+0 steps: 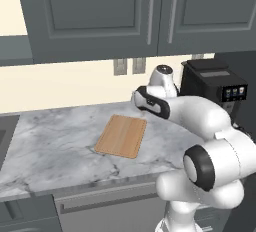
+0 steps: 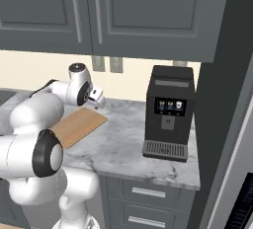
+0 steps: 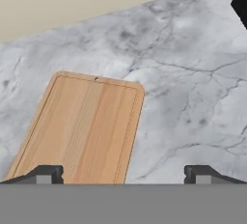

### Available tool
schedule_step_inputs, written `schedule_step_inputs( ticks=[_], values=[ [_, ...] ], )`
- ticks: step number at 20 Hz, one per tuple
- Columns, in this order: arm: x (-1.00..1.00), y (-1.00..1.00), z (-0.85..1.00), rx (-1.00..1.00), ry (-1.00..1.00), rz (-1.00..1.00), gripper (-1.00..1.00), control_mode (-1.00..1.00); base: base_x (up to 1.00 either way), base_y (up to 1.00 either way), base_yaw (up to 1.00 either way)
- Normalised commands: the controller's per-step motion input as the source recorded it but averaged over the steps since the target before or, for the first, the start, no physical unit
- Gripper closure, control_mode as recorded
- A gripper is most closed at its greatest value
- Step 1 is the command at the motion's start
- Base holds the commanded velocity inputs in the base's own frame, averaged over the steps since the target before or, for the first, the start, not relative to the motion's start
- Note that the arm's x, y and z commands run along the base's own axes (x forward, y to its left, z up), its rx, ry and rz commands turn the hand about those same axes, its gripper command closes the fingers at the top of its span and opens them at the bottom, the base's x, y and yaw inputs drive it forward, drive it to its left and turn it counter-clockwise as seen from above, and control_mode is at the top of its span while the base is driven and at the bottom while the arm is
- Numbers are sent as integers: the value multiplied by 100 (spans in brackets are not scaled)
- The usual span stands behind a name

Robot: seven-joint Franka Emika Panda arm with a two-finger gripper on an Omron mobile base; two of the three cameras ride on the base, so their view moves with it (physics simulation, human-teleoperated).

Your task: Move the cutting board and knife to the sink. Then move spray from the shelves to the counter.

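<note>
The cutting board point(image 1: 121, 136), a light wooden slab with grain stripes, lies flat on the marble counter point(image 1: 55, 141). It also shows at the lower left of the hand view point(image 3: 82, 126) and behind my arm in the right base view point(image 2: 79, 124). My gripper point(image 3: 124, 175) hangs above the board's right edge, open and empty. Its left fingertip point(image 3: 47, 174) is over the wood and the right one is over bare marble. The hand point(image 2: 95, 98) sits above the board's far corner. A dark recess at the counter's far left looks like the sink point(image 1: 4, 132). Knife, spray and shelves are out of view.
A black coffee machine point(image 2: 169, 117) stands on the counter right of the board, also seen behind my arm point(image 1: 212, 83). Dark grey cabinet doors point(image 1: 100, 11) hang overhead. Three wall outlets point(image 1: 129, 66) sit on the cream backsplash.
</note>
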Motion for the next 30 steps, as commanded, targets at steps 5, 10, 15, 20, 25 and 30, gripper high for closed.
schedule_step_inputs(
  ticks=[5,10,15,20,25,30],
  values=[
    [46,23,-33,0,0,-3,-100,-100,0,0,0],
    [38,8,-33,6,0,-2,-100,-100,0,0,0],
    [31,11,-34,4,0,0,-100,-100,0,0,0],
    [25,12,-32,0,0,0,-100,-100,0,0,0],
    [27,11,-18,0,0,0,-100,-100,0,0,0],
    [23,6,-10,0,0,0,-100,-100,0,0,0]
  ],
)
